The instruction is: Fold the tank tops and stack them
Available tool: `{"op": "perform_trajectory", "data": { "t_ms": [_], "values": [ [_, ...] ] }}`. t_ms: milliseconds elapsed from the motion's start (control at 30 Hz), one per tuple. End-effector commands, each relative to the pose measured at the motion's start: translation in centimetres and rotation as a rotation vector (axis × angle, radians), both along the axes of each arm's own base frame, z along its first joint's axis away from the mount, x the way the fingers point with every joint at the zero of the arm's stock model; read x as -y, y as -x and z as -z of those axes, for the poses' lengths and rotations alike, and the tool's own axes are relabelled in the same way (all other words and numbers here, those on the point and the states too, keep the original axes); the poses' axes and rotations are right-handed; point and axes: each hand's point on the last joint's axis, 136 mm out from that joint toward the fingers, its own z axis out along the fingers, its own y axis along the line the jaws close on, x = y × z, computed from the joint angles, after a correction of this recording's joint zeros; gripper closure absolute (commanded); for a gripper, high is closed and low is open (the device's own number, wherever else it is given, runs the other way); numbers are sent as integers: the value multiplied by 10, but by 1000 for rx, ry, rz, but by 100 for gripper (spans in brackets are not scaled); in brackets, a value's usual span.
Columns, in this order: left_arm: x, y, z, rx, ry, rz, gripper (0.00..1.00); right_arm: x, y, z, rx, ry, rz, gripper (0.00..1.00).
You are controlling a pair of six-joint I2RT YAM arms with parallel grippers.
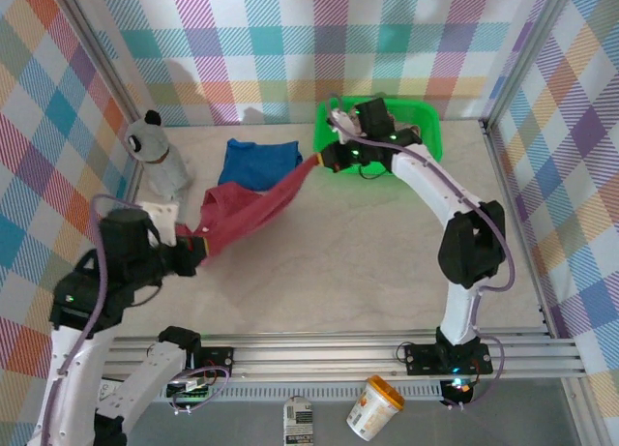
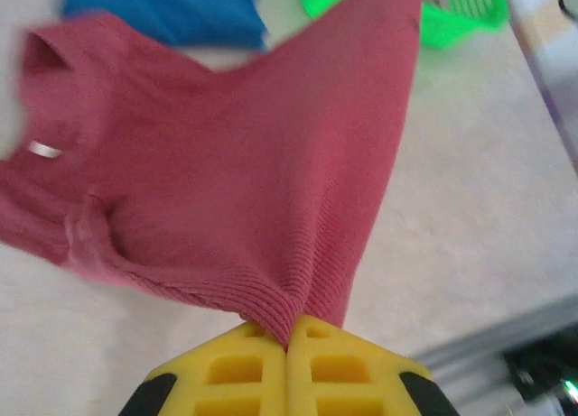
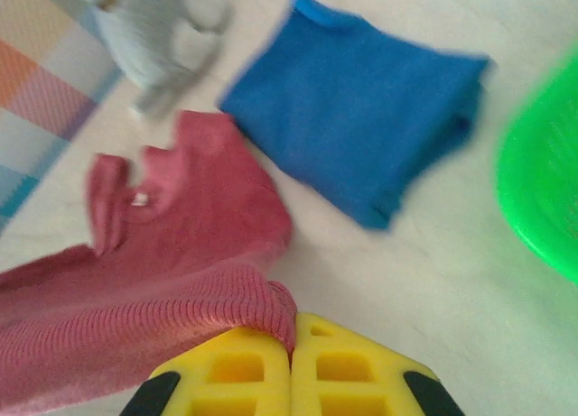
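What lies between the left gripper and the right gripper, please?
The dark red knitted cloth tank top spans that stretch, one end pinched in the left gripper, the other in the right gripper; the top external view shows it.

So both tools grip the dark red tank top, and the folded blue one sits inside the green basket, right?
Not quite: the blue tank top sits folded on the table beside the green basket, not inside it; the top external view shows this. The left tool and right tool do grip the dark red tank top.
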Motion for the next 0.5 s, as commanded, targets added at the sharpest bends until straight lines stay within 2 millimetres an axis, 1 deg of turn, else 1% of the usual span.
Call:
{"op": "perform_trajectory", "data": {
  "t_ms": [0, 67, 133, 167, 233, 267, 333, 400, 467],
  "values": [
    [36, 10, 9, -45, 208, 47, 100, 33, 12, -8, 14, 11, 7, 100],
    [51, 14, 25, -76, 178, 90, 100, 54, 10, 3, -8, 40, 44, 100],
    [79, 15, 41, -82, 99, 167, 100, 74, 8, 10, -27, 60, 84, 100],
    [92, 15, 46, -82, 45, 199, 100, 81, 9, 12, -32, 66, 93, 100],
    [132, 22, 54, -81, -54, 298, 100, 95, 8, 15, -36, 94, 121, 100],
    [146, 25, 59, -86, -79, 327, 100, 100, 8, 17, -37, 106, 130, 100],
    [182, 35, 67, -102, -74, 404, 100, 111, 8, 25, -42, 149, 131, 100],
    [209, 45, 76, -122, -99, 467, 100, 121, 9, 32, -51, 176, 142, 100],
    [240, 56, 82, -136, -108, 547, 100, 131, 7, 40, -56, 199, 161, 100]
  ]
}}
